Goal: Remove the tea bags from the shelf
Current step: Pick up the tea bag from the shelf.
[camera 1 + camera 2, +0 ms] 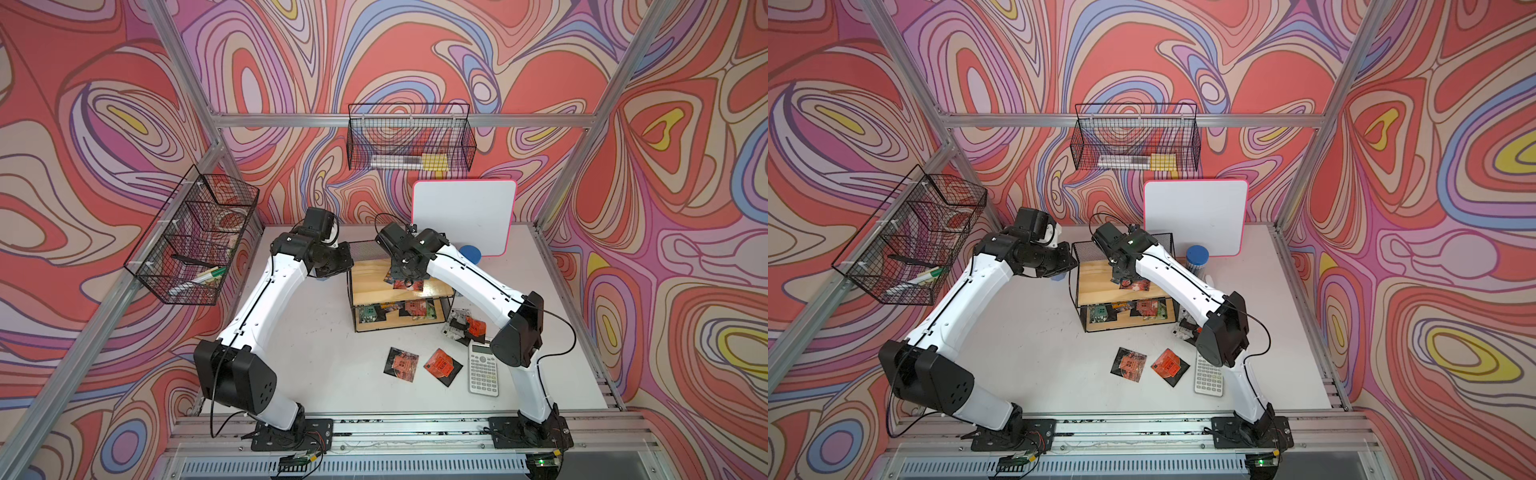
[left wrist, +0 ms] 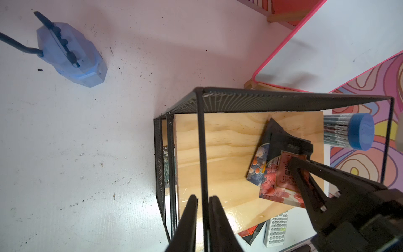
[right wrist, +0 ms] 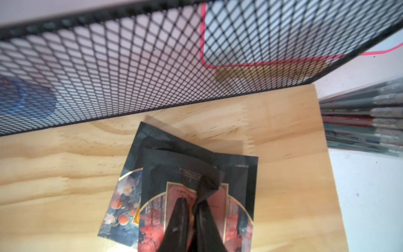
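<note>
**Lifting the Pinched Tea Bag off the Upper Board**

The right claw [image 3: 192, 200] is pressed together on a puckered fold of the top tea bag [image 3: 161, 172]. This black sachet with a red label lies on the upper board [image 1: 370, 286] of the shelf [image 1: 365, 249] and overlaps a blue-flowered tea bag [image 3: 124, 196].

The lift is best made straight up and slowly. Only a thin fold is held, and the sachet beneath should not be dragged along. Once the mesh back and frame are cleared, the sachet can be carried out to the worktop [image 1: 316, 353], where several tea bags [image 1: 401, 363] lie. Further tea bags [image 1: 417, 309] rest on the lower board [image 1: 395, 325].

The right arm is extended over the shelf's right side, with the wrist pitched steeply downward. The left arm is stretched to the shelf's left rear corner. There the left claw [image 2: 202, 197] is slightly open around the frame's upright wire, apparently to steady the rack.
</note>
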### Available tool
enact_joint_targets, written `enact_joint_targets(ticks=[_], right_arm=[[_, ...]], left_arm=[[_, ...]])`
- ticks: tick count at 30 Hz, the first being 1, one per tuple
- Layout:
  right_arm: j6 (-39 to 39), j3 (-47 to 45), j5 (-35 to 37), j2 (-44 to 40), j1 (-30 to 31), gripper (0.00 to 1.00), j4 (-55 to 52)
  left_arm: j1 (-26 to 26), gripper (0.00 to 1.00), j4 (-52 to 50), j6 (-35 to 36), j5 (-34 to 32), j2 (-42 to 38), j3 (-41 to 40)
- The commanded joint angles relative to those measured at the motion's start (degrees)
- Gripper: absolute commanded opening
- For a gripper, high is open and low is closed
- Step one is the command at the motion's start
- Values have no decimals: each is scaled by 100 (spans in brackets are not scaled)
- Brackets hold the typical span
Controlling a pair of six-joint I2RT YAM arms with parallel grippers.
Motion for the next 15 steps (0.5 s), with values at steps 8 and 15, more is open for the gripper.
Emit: enact_joint_targets(ticks=[8,15], right_arm=[[-113,492,-105,48,32,0,381],[-240,686,-218,-234,40,0,489]], left_arm=[[29,16,-134,47,-120,-131,-69],[29,16,-134,46,-120,-127,-79]])
